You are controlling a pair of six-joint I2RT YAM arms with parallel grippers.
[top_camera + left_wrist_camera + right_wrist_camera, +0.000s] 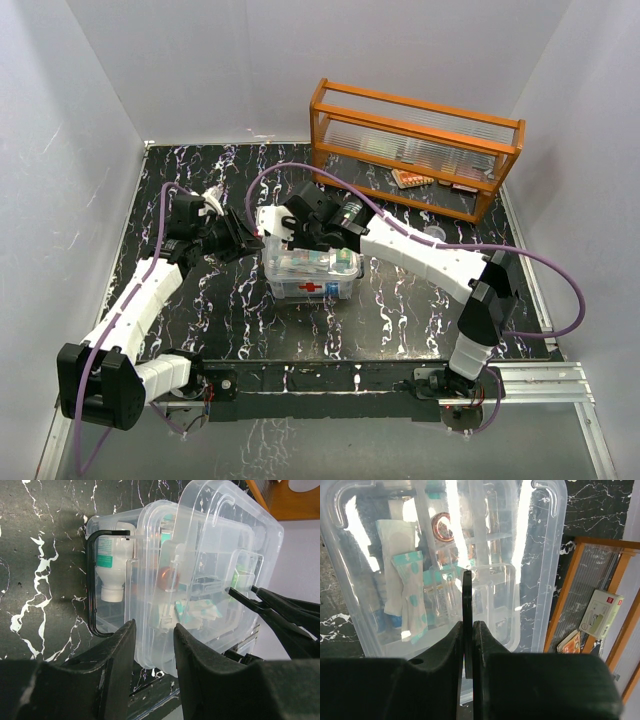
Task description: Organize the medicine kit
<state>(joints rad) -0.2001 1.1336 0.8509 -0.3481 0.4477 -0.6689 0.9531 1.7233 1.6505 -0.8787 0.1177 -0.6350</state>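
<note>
1. Left tool (154, 631): fingers narrowly parted, clamped on the near edge of the clear lid (220, 540), which sits askew over the box.
2. Kit (310, 280): mid-worktop (400, 305), red cross facing the arms, a bottle (110, 565) inside.
3. Right tool (468, 625): almost closed, pinching a thin dark strip (466, 590) at the lid.
4. Rack (415, 140): far right, apart.

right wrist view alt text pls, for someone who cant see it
The right gripper is shut on the thin dark handle of the clear medicine kit lid. Plasters and a coppery roll show through it; an orange wooden rack stands at right on the black marbled table.
</note>
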